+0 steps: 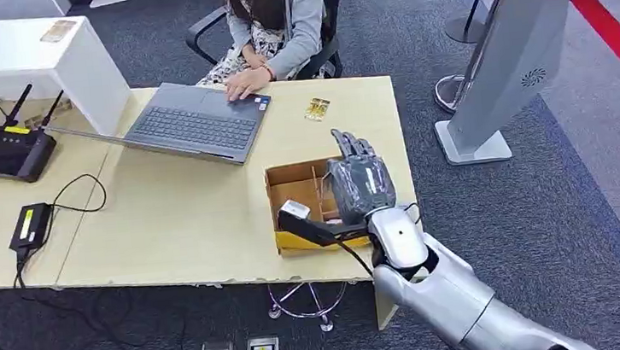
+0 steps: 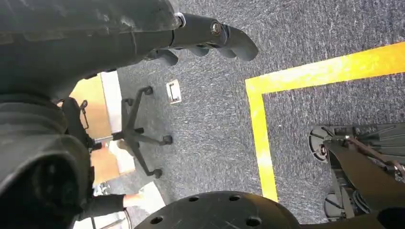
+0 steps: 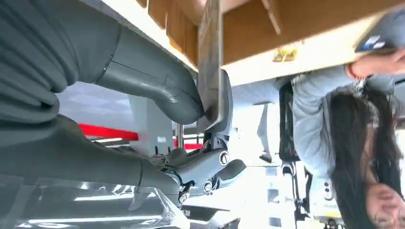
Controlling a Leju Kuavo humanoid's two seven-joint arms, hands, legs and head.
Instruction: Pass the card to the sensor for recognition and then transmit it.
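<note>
My right hand (image 1: pixel 361 185) hovers over an open cardboard box (image 1: pixel 290 181) near the desk's right front corner. In the right wrist view the thumb (image 3: pixel 157 90) presses a thin grey card (image 3: pixel 213 67), seen edge-on, against the fingers (image 3: pixel 210 167), so the hand (image 3: pixel 143 124) holds it. A yellow patterned card (image 1: pixel 316 108) lies flat on the desk beyond the box. A grey kiosk stand (image 1: pixel 518 52) rises on the floor to the right of the desk. My left hand (image 2: pixel 119 33) hangs over the carpet, fingers loosely bent, holding nothing.
A person (image 1: pixel 275 24) sits at the far side, one hand on an open laptop (image 1: pixel 194 122). A router (image 1: pixel 12 150) and power brick (image 1: pixel 30 226) lie at the left. My right wrist's black camera mount juts over the box's front. A white cabinet (image 1: pixel 21 57) stands at the back left.
</note>
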